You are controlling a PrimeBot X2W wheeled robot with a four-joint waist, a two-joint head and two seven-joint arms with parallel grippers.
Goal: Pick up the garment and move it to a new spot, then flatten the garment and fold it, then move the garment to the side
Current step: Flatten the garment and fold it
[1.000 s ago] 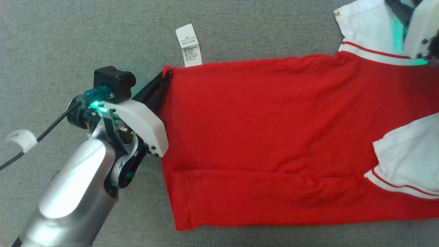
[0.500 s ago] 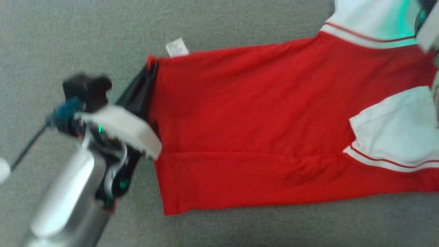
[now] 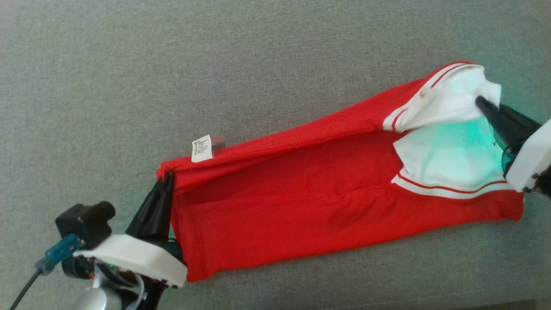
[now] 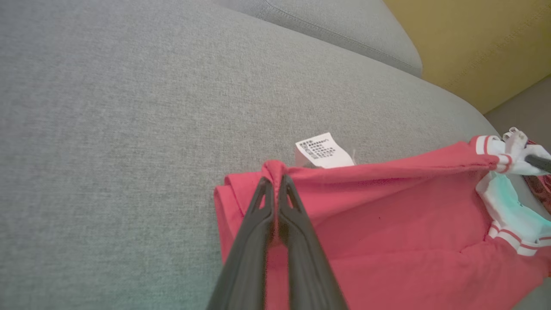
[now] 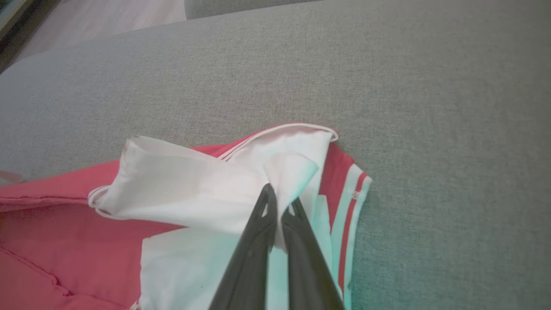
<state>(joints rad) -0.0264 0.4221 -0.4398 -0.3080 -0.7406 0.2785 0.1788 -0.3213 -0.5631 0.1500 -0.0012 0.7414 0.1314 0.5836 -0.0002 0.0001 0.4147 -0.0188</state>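
Grey upholstery (image 3: 172, 64) holds garment (image 3: 301, 202); left wrist view adds a yellow surface (image 4: 482, 38).

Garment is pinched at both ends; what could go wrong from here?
Left jaws pinch only a small bunch of hem corner on the garment; tension could pull it free.
Right jaws pinch a loose white flap; lifting may drag that layer and undo the fold.
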